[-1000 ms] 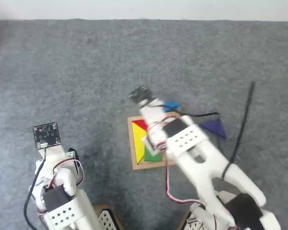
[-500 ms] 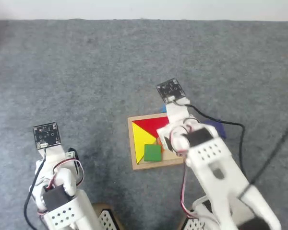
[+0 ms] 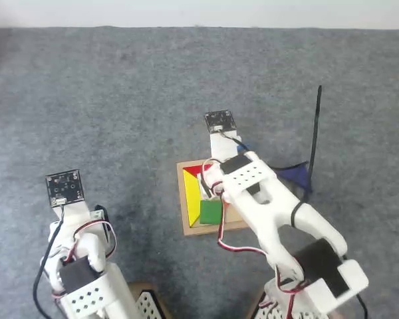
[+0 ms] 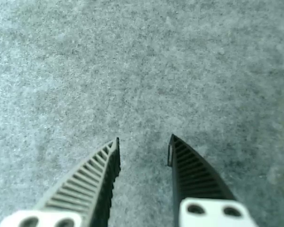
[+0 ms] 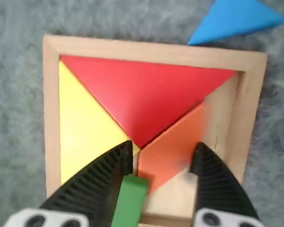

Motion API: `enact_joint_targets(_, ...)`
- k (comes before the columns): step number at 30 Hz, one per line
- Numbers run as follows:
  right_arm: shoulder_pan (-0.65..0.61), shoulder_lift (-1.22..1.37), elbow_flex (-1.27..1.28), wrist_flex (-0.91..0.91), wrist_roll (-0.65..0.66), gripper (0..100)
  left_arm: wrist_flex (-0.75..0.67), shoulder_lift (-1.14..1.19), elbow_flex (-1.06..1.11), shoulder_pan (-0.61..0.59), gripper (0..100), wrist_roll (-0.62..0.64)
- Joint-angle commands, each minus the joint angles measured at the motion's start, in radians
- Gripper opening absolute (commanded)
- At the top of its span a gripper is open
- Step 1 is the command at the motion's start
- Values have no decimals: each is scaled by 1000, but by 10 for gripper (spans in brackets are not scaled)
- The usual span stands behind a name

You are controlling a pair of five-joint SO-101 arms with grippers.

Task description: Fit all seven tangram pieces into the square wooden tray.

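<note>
- Three of the seven pieces were judged to be seated in the square wooden tray (image 5: pixel 49 118): a large red triangle (image 5: pixel 142 94), a large yellow triangle (image 5: pixel 85 127) and an orange piece (image 5: pixel 173 142); a green square (image 5: pixel 130 198) lay loose over the yellow and orange ones.
- The task was judged a little under half done. Bare tray floor was seen under and beside one finger of the right pincer (image 5: pixel 163 146), where further pieces were yet to be fitted.
- At least two pieces were left on the desk (image 4: pixel 132 56) outside the tray. A blue triangle (image 5: pixel 236 19) lay just past the far rim, ahead of the right pincer's tips. A dark purple piece (image 3: pixel 294 175) lay off to the side of that arm, apart from the tray.
- The right pincer was held above the tray with its fingers spread and nothing clamped. The green square lay between them, close against one finger, and the point where red, yellow and orange met sat just at the tips.
- The left pincer (image 4: pixel 144 142) was likewise found spread apart and empty, over bare desk, well apart from the tray.
- The pieces were seen as flat, smooth, solid-coloured shapes with straight, sharp edges.
- The tray was of pale wood with a raised rim, the desk was covered in coarse grey felt, and the pincer fingers were dark and ribbed.
</note>
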Motion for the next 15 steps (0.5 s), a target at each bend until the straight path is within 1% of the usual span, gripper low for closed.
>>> enact_joint_targets(1,30,7,-44,-21,-66,187,5,-18,-4,-6,167,8)
enact_joint_targets(5,107,8,-37,-8,-89,187,5,-18,-4,-6,167,8)
enact_joint_targets(7,131,8,-34,28,-91,187,5,-18,-4,-6,167,8)
enact_joint_targets(10,142,5,-34,88,-91,187,5,-18,-4,-6,167,8)
enact_joint_targets(15,139,8,-34,93,-91,187,5,-18,-4,-6,167,8)
